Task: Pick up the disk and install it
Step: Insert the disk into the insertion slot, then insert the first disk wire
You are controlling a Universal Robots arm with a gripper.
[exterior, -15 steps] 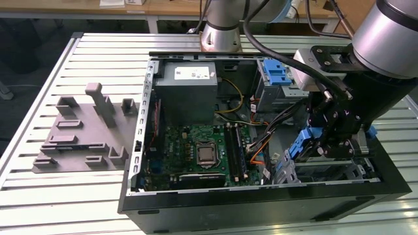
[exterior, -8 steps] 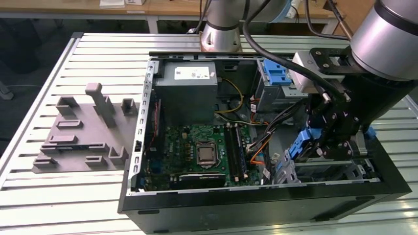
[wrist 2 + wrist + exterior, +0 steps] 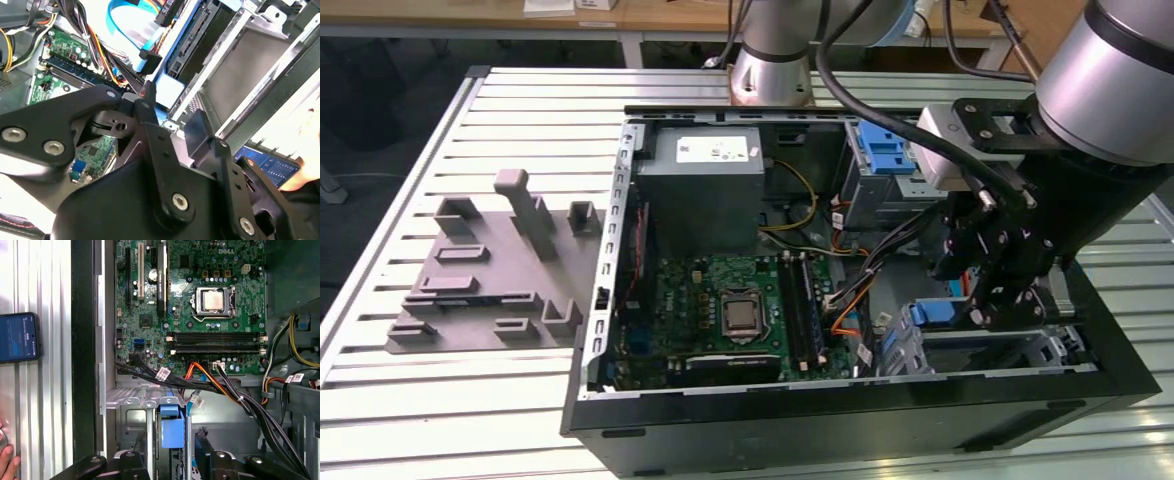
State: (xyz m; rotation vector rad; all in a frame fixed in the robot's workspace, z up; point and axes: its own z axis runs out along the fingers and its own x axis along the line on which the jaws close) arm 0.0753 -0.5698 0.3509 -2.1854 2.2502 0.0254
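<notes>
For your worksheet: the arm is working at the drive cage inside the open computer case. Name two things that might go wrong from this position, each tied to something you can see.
1. Loose cables run right beside the drive cage; the gripper might snag or unplug one.
2. The blue-railed disk sits between the cage walls at the gripper; if it is slightly tilted, pushing may jam it or bend the rails.

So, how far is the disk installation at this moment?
The disk is in the drive cage of the open computer case, its blue rail showing, so pickup looks done. The gripper is right at it, at the top of the cage. Left open: whether the disk is fully seated and whether the gripper holds it; I cannot tell.
</notes>
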